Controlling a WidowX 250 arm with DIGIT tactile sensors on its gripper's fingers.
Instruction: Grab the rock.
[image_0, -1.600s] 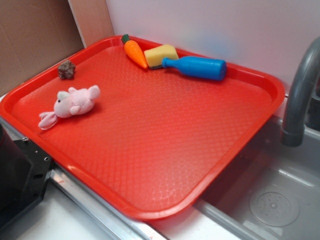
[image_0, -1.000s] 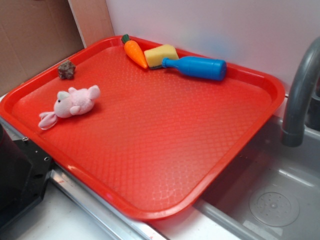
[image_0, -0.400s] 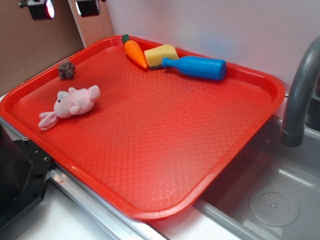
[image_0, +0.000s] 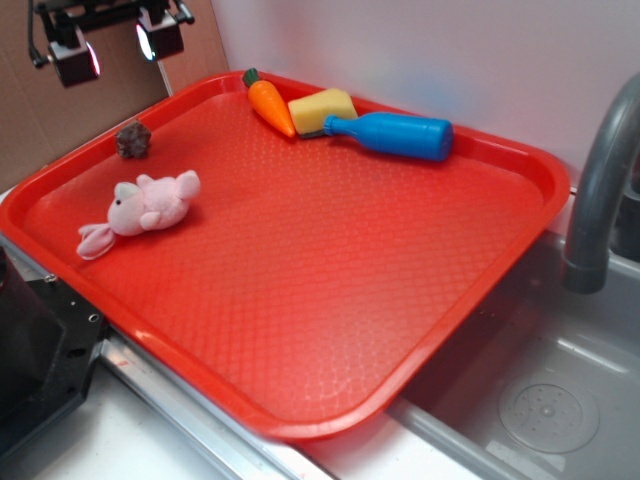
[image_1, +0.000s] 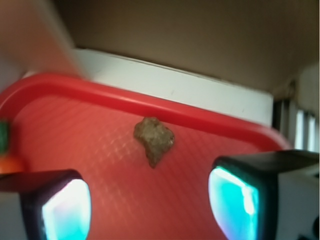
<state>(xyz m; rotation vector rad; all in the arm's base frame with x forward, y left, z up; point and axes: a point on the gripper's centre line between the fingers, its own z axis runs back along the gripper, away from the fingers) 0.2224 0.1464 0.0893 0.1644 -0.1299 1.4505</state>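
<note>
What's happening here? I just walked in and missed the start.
A robot arm is going for the rock, which sits on the red tray close to its rim. The gripper hangs open above the rock and holds nothing; in the wrist view the rock shows between its fingers, untouched. A pink bunny, carrot, sponge and blue bottle also lie on the tray.

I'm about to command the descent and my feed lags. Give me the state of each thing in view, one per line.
gripper: open, empty, raised above the rock
rock: loose on the tray by its rim, untouched
plush bunny: lying on its side
blue bottle: lying flat, beside the sponge
carrot: lying flat
</note>
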